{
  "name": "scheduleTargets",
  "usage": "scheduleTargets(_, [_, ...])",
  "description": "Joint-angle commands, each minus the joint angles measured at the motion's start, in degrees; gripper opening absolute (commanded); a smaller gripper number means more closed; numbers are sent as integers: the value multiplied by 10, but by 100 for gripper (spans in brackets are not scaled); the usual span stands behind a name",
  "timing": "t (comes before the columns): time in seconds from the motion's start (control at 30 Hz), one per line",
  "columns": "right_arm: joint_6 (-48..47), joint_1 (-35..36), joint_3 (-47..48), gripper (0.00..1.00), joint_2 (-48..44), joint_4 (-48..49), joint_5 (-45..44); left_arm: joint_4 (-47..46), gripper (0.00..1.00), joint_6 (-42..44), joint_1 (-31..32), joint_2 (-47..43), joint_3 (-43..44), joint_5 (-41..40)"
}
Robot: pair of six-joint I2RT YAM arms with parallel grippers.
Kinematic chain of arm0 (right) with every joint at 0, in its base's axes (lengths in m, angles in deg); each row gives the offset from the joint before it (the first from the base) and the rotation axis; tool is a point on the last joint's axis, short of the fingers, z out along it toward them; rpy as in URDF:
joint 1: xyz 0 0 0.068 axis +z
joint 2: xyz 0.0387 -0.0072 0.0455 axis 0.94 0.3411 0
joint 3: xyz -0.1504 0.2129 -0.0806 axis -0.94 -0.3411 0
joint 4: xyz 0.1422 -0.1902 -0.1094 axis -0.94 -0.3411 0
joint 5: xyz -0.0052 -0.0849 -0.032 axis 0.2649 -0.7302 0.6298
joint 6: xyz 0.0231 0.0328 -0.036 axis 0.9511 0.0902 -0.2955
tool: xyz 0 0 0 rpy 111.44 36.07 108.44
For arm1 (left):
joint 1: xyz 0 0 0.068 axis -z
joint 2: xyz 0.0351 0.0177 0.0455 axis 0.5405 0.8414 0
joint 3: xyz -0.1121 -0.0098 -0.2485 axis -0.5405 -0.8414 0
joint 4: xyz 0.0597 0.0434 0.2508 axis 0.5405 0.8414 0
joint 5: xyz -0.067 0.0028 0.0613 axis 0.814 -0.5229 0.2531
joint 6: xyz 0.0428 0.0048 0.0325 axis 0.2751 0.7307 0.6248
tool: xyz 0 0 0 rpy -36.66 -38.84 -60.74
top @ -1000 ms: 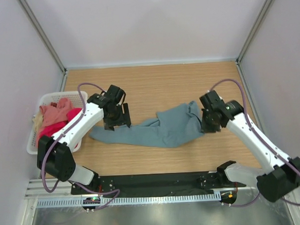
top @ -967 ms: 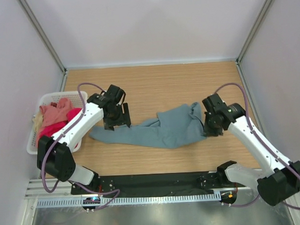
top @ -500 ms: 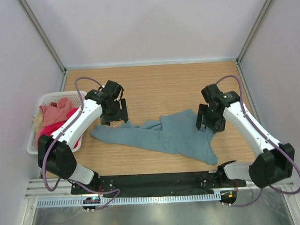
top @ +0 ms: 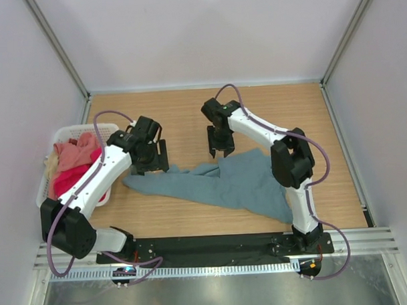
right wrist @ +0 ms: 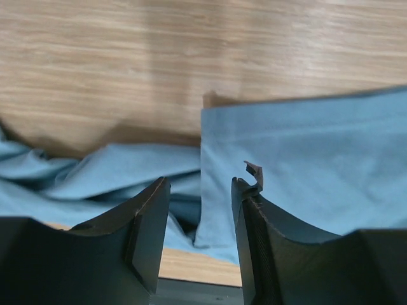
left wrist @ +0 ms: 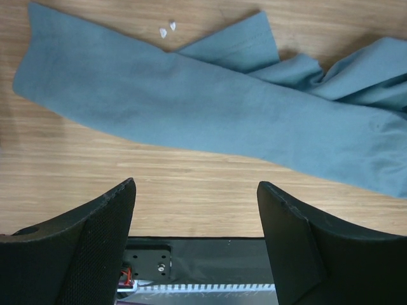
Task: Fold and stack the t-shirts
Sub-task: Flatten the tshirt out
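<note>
A large grey-teal t-shirt lies crumpled and partly spread on the wooden table, from the left centre to the near right. It also shows in the left wrist view and the right wrist view. My left gripper is open and empty just beyond the shirt's left end; in the left wrist view its fingers stand wide apart over bare wood. My right gripper is open and empty over the shirt's far edge, where a straight hem edge lies between the fingers in the right wrist view.
A white slotted basket stands at the left table edge, holding a salmon pink shirt, a crimson-pink shirt and a cream one. Grey walls enclose the table. Two small white flecks lie by the shirt.
My right arm has swung from the shirt's right end to its far middle edge. The shirt's right part now lies spread toward the near right. My left gripper shifted slightly left.
</note>
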Motion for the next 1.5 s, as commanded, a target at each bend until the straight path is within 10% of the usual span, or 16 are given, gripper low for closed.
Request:
scheduleTargets(0.0, [17,10,56,50,38,-18,-14,-17,78,-6,-4,-28,-21,21])
scheduleTargets(0.9, [3,21,66,38,109,-3,-61,-16,78,15,-19,-52,-38,36])
scheduleTargets(1.23, [-16,8,86,1,116,-8,-82,-10,79,12,-29,-55,-34,38])
scheduleTargets(1.47, [-32,-6,44,1,26,-51,-130,0,81,17,-50,-51,-13,32])
